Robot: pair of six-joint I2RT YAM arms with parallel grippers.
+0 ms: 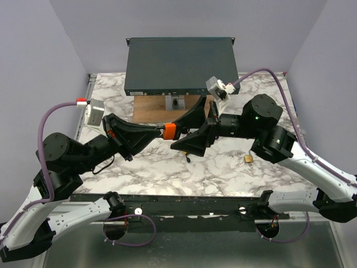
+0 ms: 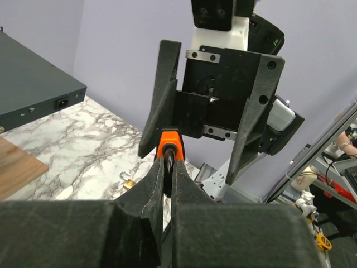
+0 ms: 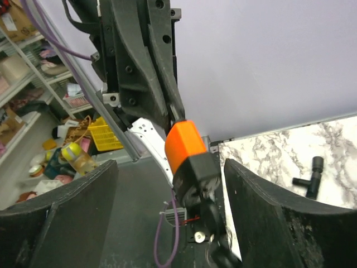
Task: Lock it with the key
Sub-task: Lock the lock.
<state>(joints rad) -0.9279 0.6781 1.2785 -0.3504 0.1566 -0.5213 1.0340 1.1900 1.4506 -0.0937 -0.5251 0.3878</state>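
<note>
- We see the left gripper clamped shut on the small metal key with the bright orange plastic head. The head sticks out past the fingertips.
- The key is held in the air over the middle of the white marble tabletop, just in front of the brown wooden board. Dark keys of the same bunch hang beneath it.
- The right gripper faces the left one with its fingers spread wide. The orange head sits between them, with a gap showing on each side.
- A flat dark metal box runs along the far edge behind the board.
- A small brass padlock lies alone toward the near right corner, well apart from both grippers.
- We note bare marble along the near edge and towards the left edge.
</note>
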